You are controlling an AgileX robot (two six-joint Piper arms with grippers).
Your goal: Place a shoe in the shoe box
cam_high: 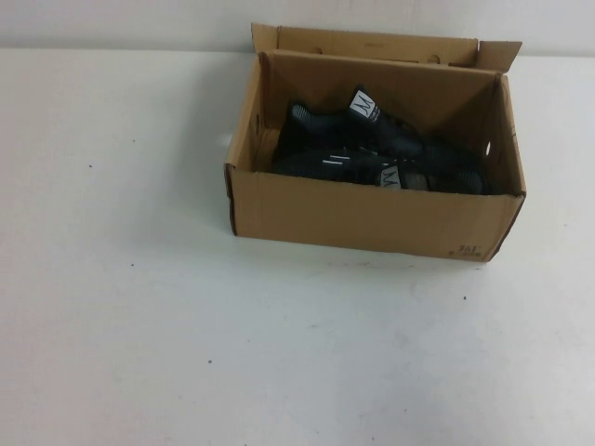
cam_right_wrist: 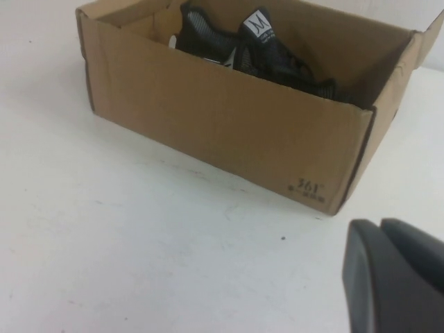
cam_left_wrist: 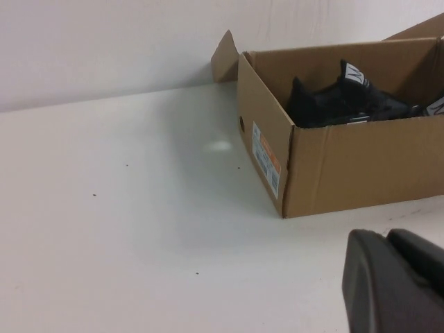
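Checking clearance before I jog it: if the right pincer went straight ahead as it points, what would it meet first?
Probably the shoe box, at its near wall by the printed corner. The shut right pincer has bare table and then that wall before it; depth is uncertain.

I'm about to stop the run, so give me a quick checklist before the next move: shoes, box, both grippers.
1. Shoes in the box: ok; two black shoes, far one and near one, lie inside.
2. Box upright on the table: ok, flaps up.
3. Left gripper free: ok; shut, holds nothing, high and clear of the box.
4. Right gripper free: ok; shut, holds nothing, short of the box's printed corner.
5. Shoes flat: cannot tell.
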